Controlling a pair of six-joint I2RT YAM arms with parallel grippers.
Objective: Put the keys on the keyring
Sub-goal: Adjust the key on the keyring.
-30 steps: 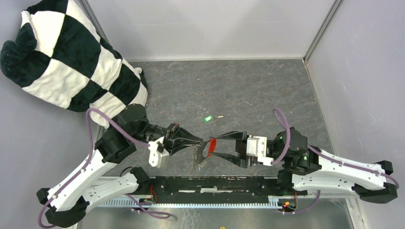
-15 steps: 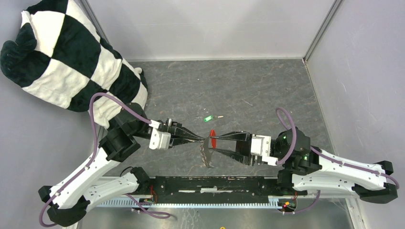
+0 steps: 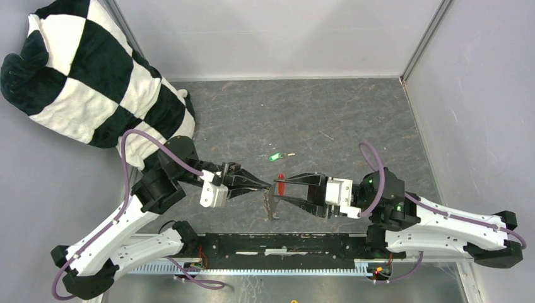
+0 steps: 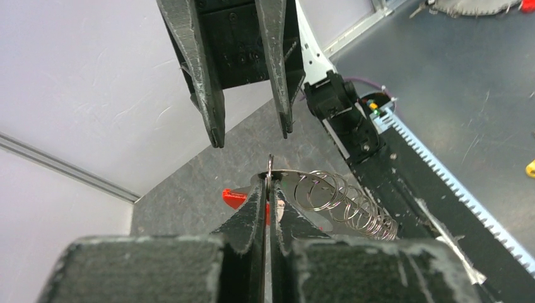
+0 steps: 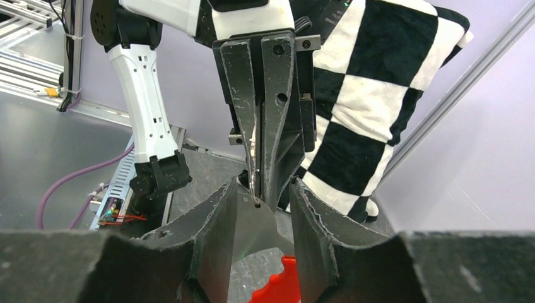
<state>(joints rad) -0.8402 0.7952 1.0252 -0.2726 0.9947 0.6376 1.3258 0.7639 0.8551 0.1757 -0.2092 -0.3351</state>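
1. The keyring [image 3: 272, 192] hung above the near middle of the table [image 3: 353, 126], its red tag [image 3: 281, 183] at 1 o'clock of the ring and its chain [image 3: 271, 207] drooping towards 6 o'clock.
2. The left gripper [image 4: 270, 184], reaching in from 9 o'clock, was clamped on the ring's edge.
3. The right gripper [image 4: 251, 134], facing it from 3 o'clock, had its fingers parted on either side of the ring, not touching it.
4. A green-headed key [image 3: 274, 157] lay on the table at 12 o'clock, near but apart.
5. A checkered cushion [image 3: 94, 76] sat well away at 10 o'clock.
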